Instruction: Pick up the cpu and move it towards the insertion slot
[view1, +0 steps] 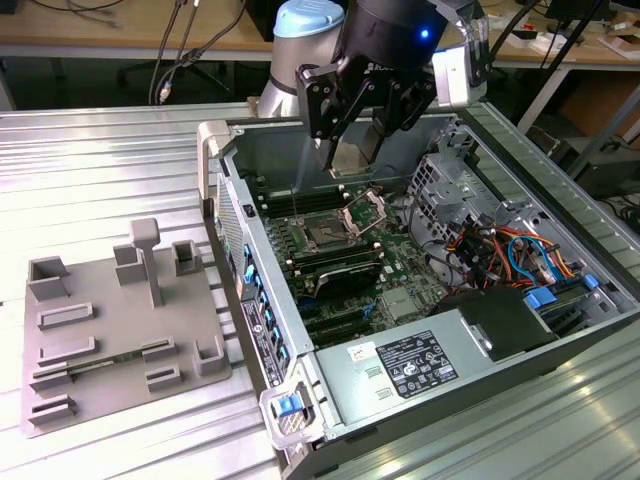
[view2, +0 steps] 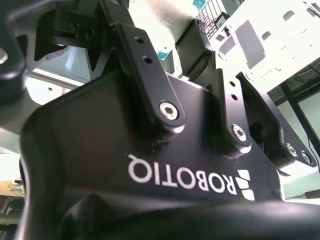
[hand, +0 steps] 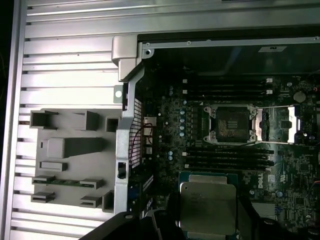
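My gripper hangs over the open computer case, shut on the cpu, a flat pale square chip between its black fingers. In the first wrist view the cpu shows its silvery top with a thin green rim, with a dark finger on either side. The insertion slot is a square socket with a dark centre and a shiny frame. Its metal retention plate is swung open beside it. In the exterior view the insertion slot lies on the motherboard below the held chip, which is clear of it.
A grey plastic fixture with raised blocks lies on the ribbed metal table at the exterior view's left. Case walls, long black memory slots, a drive cage, coloured cables and the power supply surround the socket.
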